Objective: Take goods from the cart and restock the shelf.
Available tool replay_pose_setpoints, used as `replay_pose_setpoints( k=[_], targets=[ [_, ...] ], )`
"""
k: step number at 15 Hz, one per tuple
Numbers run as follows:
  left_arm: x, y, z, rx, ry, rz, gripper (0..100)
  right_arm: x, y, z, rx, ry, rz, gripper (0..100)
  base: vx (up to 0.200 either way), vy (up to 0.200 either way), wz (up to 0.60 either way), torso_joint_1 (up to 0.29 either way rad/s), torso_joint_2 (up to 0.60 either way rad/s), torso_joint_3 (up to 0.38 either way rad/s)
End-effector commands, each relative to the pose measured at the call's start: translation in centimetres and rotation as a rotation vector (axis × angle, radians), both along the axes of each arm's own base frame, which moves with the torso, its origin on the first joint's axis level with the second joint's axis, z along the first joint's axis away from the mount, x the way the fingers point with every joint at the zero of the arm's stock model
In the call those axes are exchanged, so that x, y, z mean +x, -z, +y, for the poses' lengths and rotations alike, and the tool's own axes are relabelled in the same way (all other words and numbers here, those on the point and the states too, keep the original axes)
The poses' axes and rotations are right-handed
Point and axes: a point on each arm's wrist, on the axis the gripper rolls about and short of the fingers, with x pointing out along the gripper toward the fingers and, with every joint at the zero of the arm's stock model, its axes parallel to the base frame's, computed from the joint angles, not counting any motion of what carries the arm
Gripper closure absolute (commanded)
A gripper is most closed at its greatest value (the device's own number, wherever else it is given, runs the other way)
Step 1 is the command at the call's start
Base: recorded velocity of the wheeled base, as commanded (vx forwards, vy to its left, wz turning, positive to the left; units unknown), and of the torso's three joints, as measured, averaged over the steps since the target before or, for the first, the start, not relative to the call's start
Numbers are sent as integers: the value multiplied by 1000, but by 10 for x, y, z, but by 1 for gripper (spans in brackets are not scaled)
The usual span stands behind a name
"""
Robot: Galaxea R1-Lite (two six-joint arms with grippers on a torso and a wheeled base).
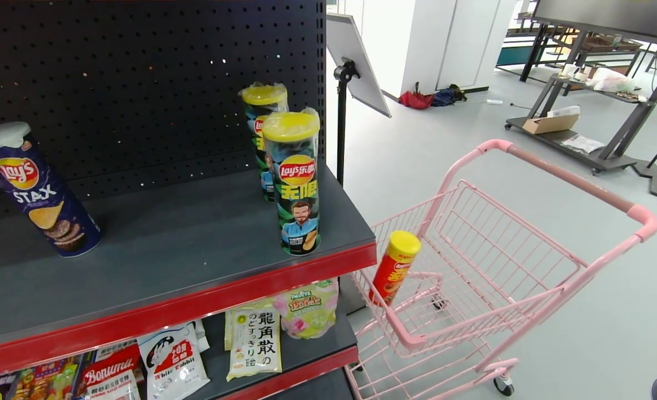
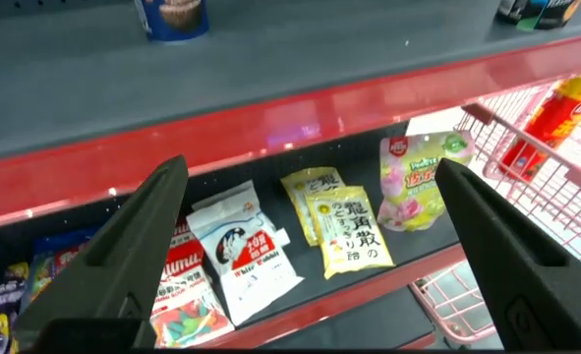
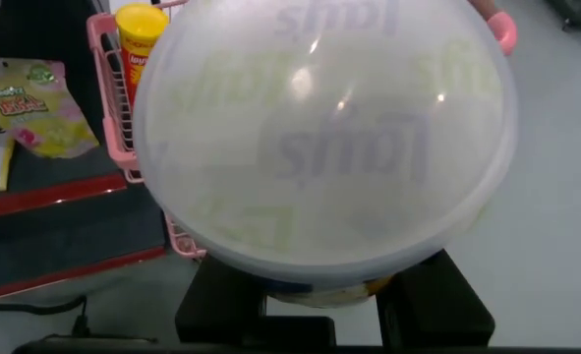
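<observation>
Chip can (image 3: 324,138) clenched in right jaws, left jaws spread before lower shelf (image 2: 423,246)

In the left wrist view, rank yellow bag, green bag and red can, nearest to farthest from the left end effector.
1. Yellow bag: lower shelf, ahead.
2. Green bag: same shelf, toward the cart.
3. Red can: in the cart.

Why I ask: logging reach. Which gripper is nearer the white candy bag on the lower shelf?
Left. The left gripper hangs in front of the white candy bag; the right gripper, holding a can, is off by the cart.
</observation>
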Motion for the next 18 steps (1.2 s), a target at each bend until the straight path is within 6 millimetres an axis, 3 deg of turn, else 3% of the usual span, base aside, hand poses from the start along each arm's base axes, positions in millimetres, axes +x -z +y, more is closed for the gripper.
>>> replay_pose_setpoints(
  k=[1, 6, 15, 18],
  targets=[
    [0, 0, 0, 1, -2, 0, 0, 3, -2, 0, -2, -3, 11, 100, 0, 0, 0, 178, -437, -271],
    [0, 0, 0, 1, -2, 0, 0, 8, -4, 0, -16, 1, 7, 100, 0, 0, 0, 105, -256, -155],
    [0, 0, 0, 2, -2, 2, 0, 3, 6, 0, -17, -2, 7, 100, 0, 0, 600, 6, -4, -2],
    [0, 0, 0, 4, -2, 0, 0, -14, 21, 0, -13, 2, -51, 100, 0, 0, 0, 0, 0, 0]
  ],
)
